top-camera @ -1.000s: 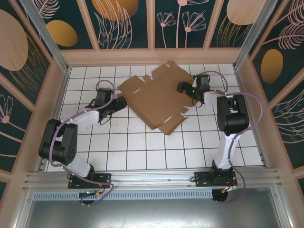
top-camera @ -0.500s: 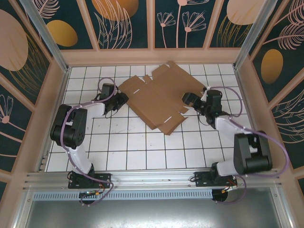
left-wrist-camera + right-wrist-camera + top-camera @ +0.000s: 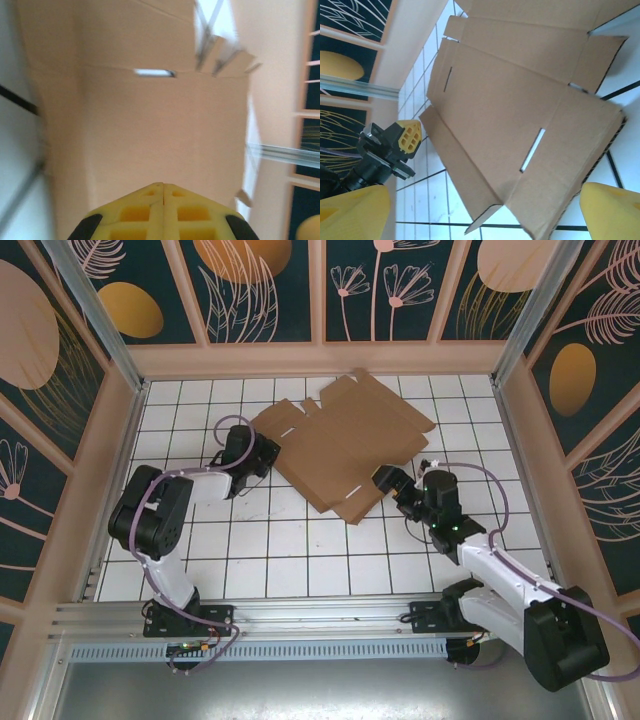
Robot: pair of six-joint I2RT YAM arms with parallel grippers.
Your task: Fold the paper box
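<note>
The paper box [image 3: 340, 445] lies unfolded and flat on the white tiled floor toward the back, plain brown with slots and side flaps. My left gripper [image 3: 268, 454] is at its left edge, shut, with nothing between the yellow fingertips. In the left wrist view the shut tips [image 3: 163, 184] point over the cardboard [image 3: 150, 125]. My right gripper [image 3: 383, 478] stands open at the box's near right edge. In the right wrist view its yellow fingers [image 3: 352, 212] stand wide apart, and the box's near corner [image 3: 520, 110] is ahead of them. The left gripper [image 3: 409, 136] shows beyond the box.
Tan-framed dark walls [image 3: 320, 358] ring the floor on three sides, close behind the box. An aluminium rail [image 3: 330, 615] carrying both arm bases runs along the near edge. Bare tiles [image 3: 300, 550] stretch between the box and the rail.
The left gripper has closed and moved in to the box's left edge. The right arm has swung from the box's far right side to its near right edge, staying open.
</note>
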